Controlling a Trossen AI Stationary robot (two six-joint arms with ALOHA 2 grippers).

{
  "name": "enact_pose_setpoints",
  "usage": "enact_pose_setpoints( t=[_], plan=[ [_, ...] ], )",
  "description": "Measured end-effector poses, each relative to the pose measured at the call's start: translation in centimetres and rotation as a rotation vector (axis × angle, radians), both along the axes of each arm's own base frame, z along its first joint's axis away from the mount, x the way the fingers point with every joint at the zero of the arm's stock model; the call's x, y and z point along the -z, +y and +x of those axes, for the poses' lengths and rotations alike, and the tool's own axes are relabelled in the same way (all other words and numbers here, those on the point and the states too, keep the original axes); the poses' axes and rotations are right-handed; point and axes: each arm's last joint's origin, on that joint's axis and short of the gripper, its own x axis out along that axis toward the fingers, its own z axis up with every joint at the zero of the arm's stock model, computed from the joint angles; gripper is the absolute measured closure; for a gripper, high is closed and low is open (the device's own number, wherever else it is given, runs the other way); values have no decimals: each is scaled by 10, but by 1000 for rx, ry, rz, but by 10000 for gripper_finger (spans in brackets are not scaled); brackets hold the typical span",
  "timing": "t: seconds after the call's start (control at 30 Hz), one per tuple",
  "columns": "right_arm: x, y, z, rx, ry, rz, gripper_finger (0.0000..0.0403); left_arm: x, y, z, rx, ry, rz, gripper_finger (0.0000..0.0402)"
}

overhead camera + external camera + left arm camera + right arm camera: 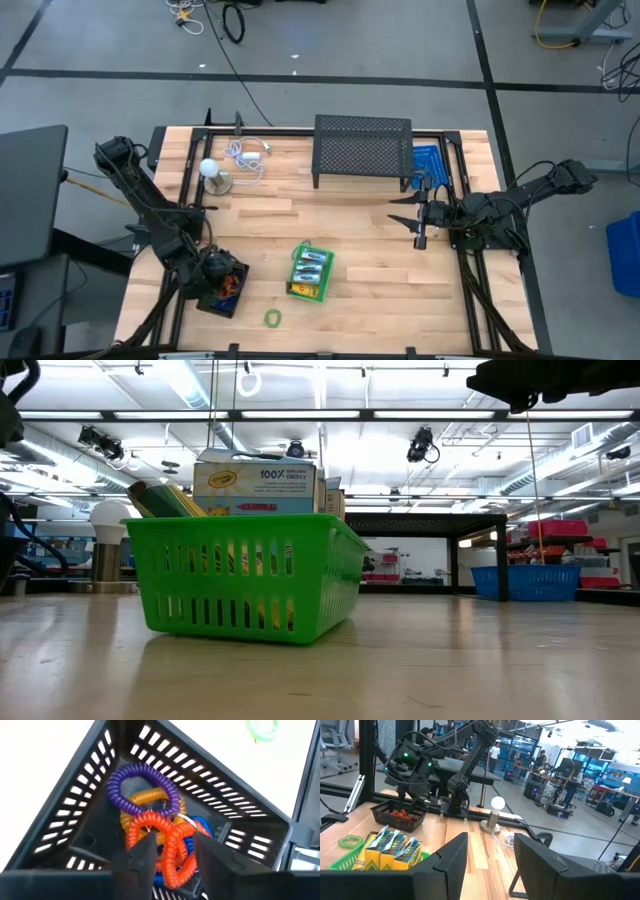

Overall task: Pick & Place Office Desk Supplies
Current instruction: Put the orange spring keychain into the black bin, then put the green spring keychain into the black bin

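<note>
A small black slotted basket (pixel 236 300) stands at the table's near left and holds coiled loops: purple (pixel 145 787), yellow (pixel 150 797), orange (pixel 172 842) and blue (pixel 200 827). My left gripper (pixel 175 862) slants down into this basket, its fingers apart on either side of the orange loop. A green basket (pixel 294 290) near the table's middle holds yellow crayon boxes (pixel 310 268). A green loop (pixel 273 318) lies flat on the wood near the front edge. My right gripper (pixel 420 215) hovers open and level at the right, holding nothing. My left gripper comes from above, slanting down into the black basket. Its two fingers (pixel 145 855) flank the orange loop's upper coil (pixel 172 847), which rests on the other loops. I cannot tell whether the fingers touch it.
A black mesh stand (pixel 362 150) sits at the far middle, with a blue basket (pixel 428 165) beside it. A white ball on a round base (pixel 208 170) and a white coiled cable (pixel 248 155) lie at the far left. Bare wood lies between the green basket and the right arm.
</note>
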Motion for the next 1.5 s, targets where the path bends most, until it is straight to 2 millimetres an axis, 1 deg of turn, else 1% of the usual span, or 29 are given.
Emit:
enact_pose_setpoints(
  t=[0.23,0.37,0.43,0.53,0.67,0.87,0.97,1.07,1.13,1.3,1.5],
  plan=[
    [0,0,0,-1,5,-2,231,1,4,-1,-11,28,38,189],
    [0,0,0,-1,5,-4,231,1,4,-1,-13,23,41,163],
    [0,0,0,-1,5,-5,231,-2,3,0,-6,15,39,159],
    [0,0,0,-1,6,-12,231,-11,-2,4,14,-23,29,158],
    [0,0,0,-1,6,-12,231,-29,-9,11,48,-124,51,162],
    [0,0,0,-1,6,-12,231,-57,-15,25,72,-324,154,163],
    [0,0,0,-1,6,-12,231,-65,-14,33,84,-399,208,163],
    [0,0,0,-1,6,-12,231,-64,-11,44,107,-426,241,163],
    [0,0,0,-1,6,-12,231,-60,-9,52,133,-409,254,163],
    [0,0,0,-1,6,-12,231,-43,-6,72,189,-325,254,163],
    [0,0,0,-1,6,-11,231,-28,-11,92,219,-306,171,163]
  ],
)
